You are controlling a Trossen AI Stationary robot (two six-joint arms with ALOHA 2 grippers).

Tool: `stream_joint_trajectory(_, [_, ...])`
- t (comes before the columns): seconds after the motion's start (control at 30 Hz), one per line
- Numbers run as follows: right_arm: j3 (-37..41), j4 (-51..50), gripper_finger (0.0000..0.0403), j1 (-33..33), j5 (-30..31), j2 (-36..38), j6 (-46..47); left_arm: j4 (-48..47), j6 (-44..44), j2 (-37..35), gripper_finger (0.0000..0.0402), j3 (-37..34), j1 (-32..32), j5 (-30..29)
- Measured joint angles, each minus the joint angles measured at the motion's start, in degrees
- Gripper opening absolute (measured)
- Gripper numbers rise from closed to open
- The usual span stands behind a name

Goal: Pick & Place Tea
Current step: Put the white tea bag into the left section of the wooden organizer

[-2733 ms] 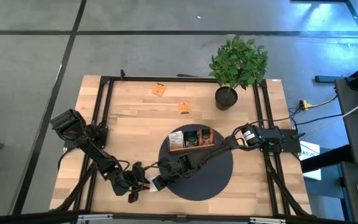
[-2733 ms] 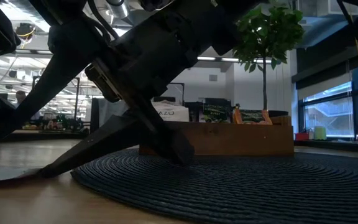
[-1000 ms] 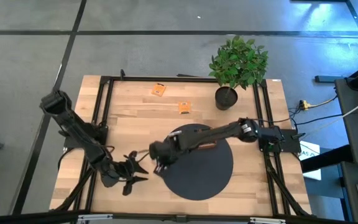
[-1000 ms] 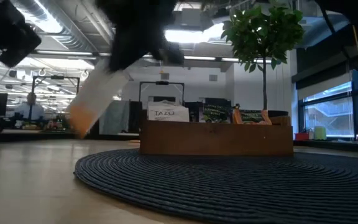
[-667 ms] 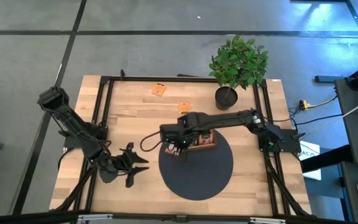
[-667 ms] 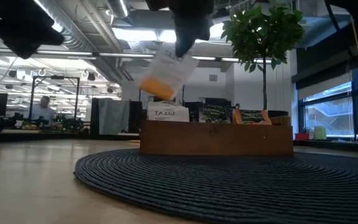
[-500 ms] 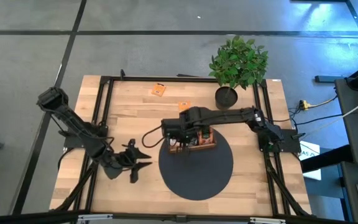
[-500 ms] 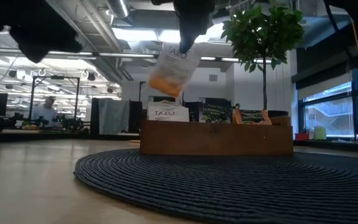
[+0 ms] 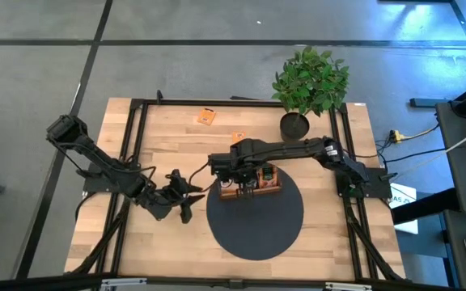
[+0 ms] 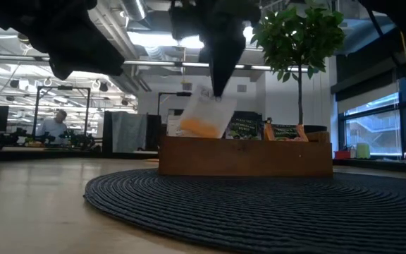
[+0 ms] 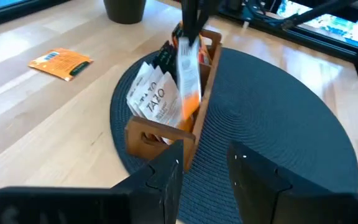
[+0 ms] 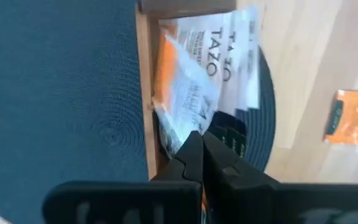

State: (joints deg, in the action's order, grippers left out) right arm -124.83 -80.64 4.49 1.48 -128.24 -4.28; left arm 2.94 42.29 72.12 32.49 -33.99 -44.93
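My right gripper (image 10: 217,88) hangs over the brown wooden tray (image 9: 262,183) on the round dark mat (image 9: 257,222), shut on a white-and-orange tea sachet (image 10: 203,116). The sachet's lower edge is level with the tray's rim; whether it touches, I cannot tell. White Tazo sachets (image 12: 229,43) and dark ones stand upright in the tray. My left gripper (image 9: 186,194) is open with nothing in it. It hovers left of the mat and points at the tray (image 11: 166,134). Two orange sachets (image 9: 206,116) (image 9: 239,139) lie flat on the far part of the table. My right gripper pinches the sachet's upper edge (image 12: 190,127) between its two fingertips, coming from above and pointing down. The sachet (image 11: 188,74) hangs below the fingers, tilted, over the left end of the tray.
A potted plant (image 9: 306,85) stands at the far right, behind the tray. A black frame (image 9: 132,145) runs along the table's edges. Bare wood lies left of the mat and near the front edge.
My right gripper has shut on the sachet by the mat's left rim, carried it toward the far side and rolled its wrist; the sachet now hangs over the tray's left end. My left gripper has gone toward the far edge and the mat, turned toward the tray, and stayed open.
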Motion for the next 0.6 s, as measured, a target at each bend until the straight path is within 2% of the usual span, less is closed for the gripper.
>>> stream_joint_trajectory(0.33, [8.0, 7.4, 0.0000, 0.0, 0.0, 0.0, -2.2, 0.0, 0.7, 0.0, 0.0119, 0.0, 1.2, -0.2])
stream_joint_trajectory(0.6, [6.7, 7.8, 0.0002, 0.1, 0.0, 0.0, -4.0, 0.0, 2.0, 0.0, 0.0118, 0.0, 1.2, -0.4])
